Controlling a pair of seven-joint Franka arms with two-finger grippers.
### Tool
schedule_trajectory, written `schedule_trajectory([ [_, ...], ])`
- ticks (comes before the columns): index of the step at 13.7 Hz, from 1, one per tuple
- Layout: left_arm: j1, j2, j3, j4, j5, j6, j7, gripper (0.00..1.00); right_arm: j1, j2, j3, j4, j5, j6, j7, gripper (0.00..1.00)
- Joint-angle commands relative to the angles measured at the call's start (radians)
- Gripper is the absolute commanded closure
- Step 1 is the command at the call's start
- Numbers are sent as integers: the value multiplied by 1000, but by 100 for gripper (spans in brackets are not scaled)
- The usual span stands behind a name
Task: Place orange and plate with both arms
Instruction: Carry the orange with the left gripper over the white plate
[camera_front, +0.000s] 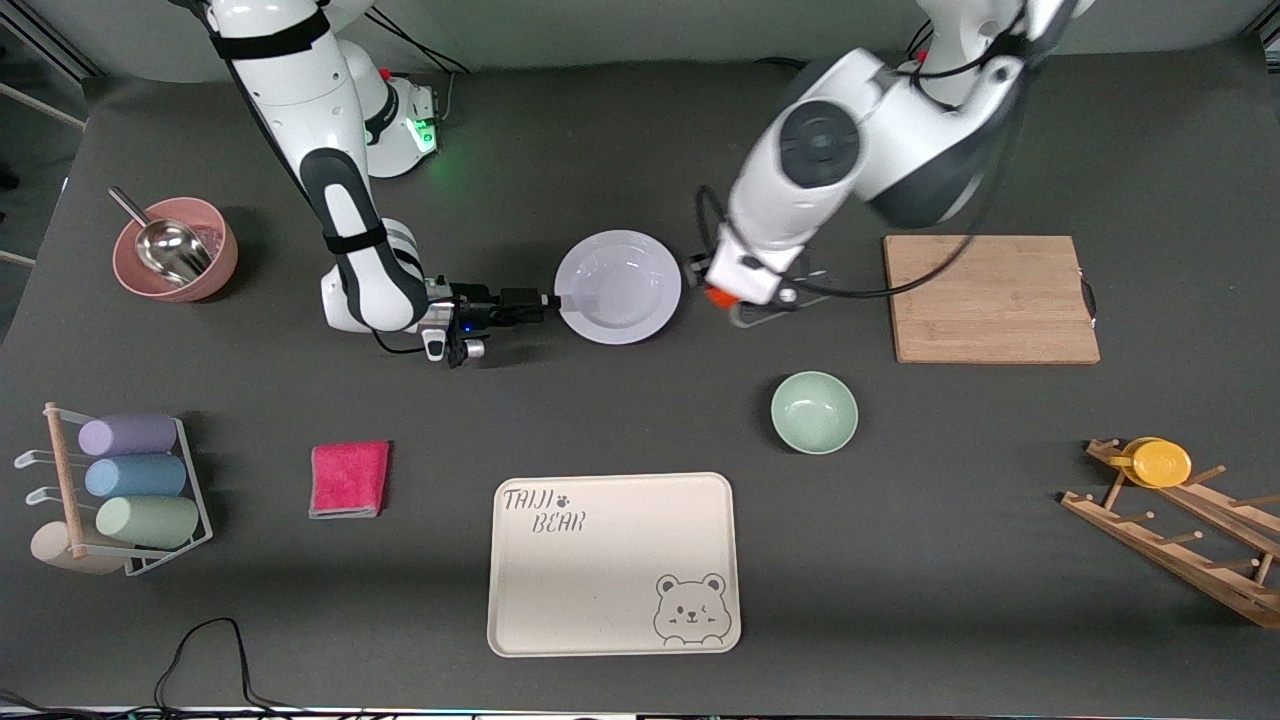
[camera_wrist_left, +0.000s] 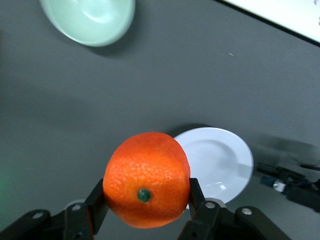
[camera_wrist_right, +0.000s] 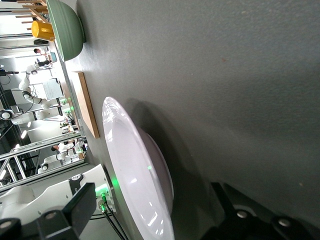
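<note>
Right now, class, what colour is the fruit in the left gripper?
Bright orange: the orange has a small green stem spot, clearest in the left wrist view.

The small round bright-orange fruit (camera_wrist_left: 146, 180) has dimpled, glossy skin and a dark green stem button facing the left wrist camera; it sits clamped between two black fingers (camera_wrist_left: 96, 202), one on each side, up in the air above the dark table, just beside the plate toward the left arm's end; in the front view only a sliver of the orange (camera_front: 717, 296) shows; the round, shallow, glossy pale lavender-white plate (camera_front: 618, 286) with a wide rim lies near the table's middle; its rim toward the right arm's end is at the black fingertips (camera_front: 548, 299) there; whether the plate rests flat or is tipped cannot be told
</note>
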Motion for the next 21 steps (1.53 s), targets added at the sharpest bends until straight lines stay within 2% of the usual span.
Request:
schedule_trajectory([
  [1, -101, 140, 8, 46, 103, 116, -176, 100, 14, 1, -7, -7, 34, 6, -35, 0],
  [4, -166, 246, 8, 46, 221, 208, -301, 100, 14, 1, -7, -7, 34, 6, -35, 0],
  [8, -247, 342, 19, 43, 245, 323, -382, 100, 13, 0, -7, -7, 34, 6, -35, 0],
  [13, -290, 394, 23, 33, 341, 382, -468, 100, 14, 1, -7, -7, 34, 6, -35, 0],
  [17, -294, 402, 23, 31, 351, 382, -478, 100, 14, 1, -7, -7, 34, 6, -37, 0],
  [18, -294, 402, 23, 31, 351, 382, -478, 70, 14, 1, -7, -7, 34, 6, -37, 0],
  [19, -294, 402, 23, 31, 349, 380, -479, 14, 14, 1, -7, -7, 34, 6, -35, 0],
  [20, -292, 402, 23, 31, 349, 379, -479, 0, 14, 0, -7, -7, 34, 6, -37, 0],
  [21, -290, 400, 23, 31, 349, 374, -479, 0, 14, 1, -7, -7, 34, 6, -37, 0],
])
